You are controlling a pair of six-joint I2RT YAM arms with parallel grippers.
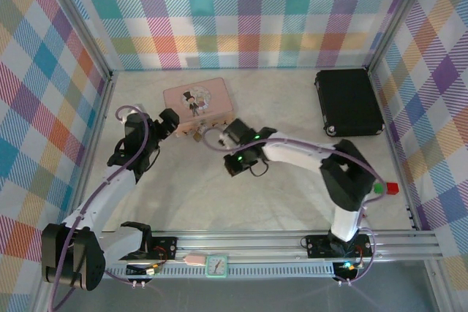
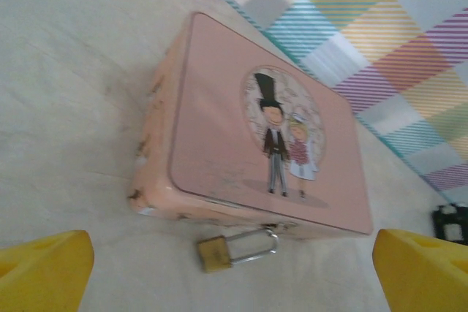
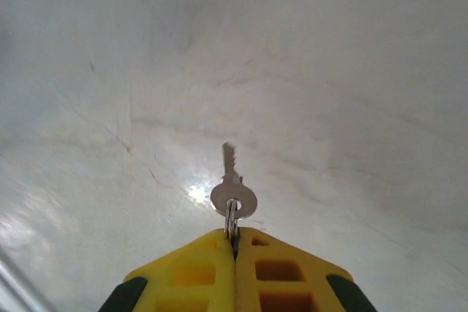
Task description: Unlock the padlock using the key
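- Pink picture tin (image 1: pixel 197 100) sits on the tabletop (image 1: pixel 292 202), left of centre, toward the far side.
- Left hand (image 2: pixel 232 275), fingers spread wide, hovers at the tin's near side. Closing squarely on the lock body would likely steady it.
- Right hand (image 3: pixel 235 248), clamped on the key's ring, hangs just right of the tin.
- Brass padlock (image 2: pixel 216 252) lies flat just beside the tin's near wall.
- Key (image 3: pixel 232 180) juts beyond the fingertips. Held by its ring alone it may swivel, so a slow approach seems wise.

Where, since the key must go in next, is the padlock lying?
In the left wrist view the padlock lies on the table at the pink tin's near edge, ahead of the left fingers; from above it sits just left of the right fingers.
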